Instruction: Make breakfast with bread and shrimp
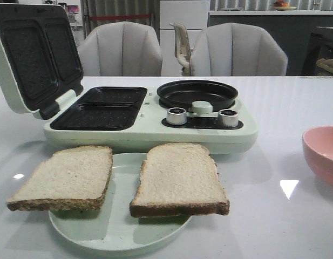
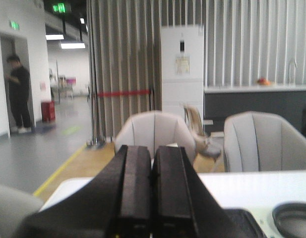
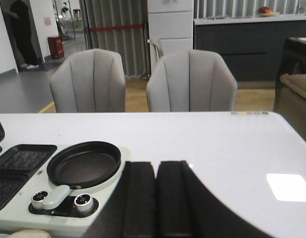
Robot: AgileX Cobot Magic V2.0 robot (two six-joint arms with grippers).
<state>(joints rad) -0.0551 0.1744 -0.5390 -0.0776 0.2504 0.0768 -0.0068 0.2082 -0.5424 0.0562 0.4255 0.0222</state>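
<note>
Tools: left tool [image 2: 153, 191] and right tool [image 3: 156, 201] both pressed together, holding nothing.
Bread [image 1: 179, 178]: two slices on plate [image 1: 120, 237]; spread fingers, pinch an overhanging edge.
Shrimp: perhaps in bowl [image 1: 324, 151]; unseen.

Left claw [image 2: 153, 198] closed, empty; grey chairs [image 2: 155, 136] beyond white table [image 2: 252, 186].

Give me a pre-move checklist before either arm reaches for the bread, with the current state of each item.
1. Two pale beige bread slices on the pale green round plate: ok, side by side, overhanging the rim.
2. Mint green sandwich maker lid raised, black grill plates bare: ok.
3. Round black pan bare: ok.
4. Left tool free: ok, shut, holding nothing.
5. Right tool free: ok, shut, holding nothing.
6. Shrimp located: cannot tell; the pink bowl's inside is hidden.
</note>
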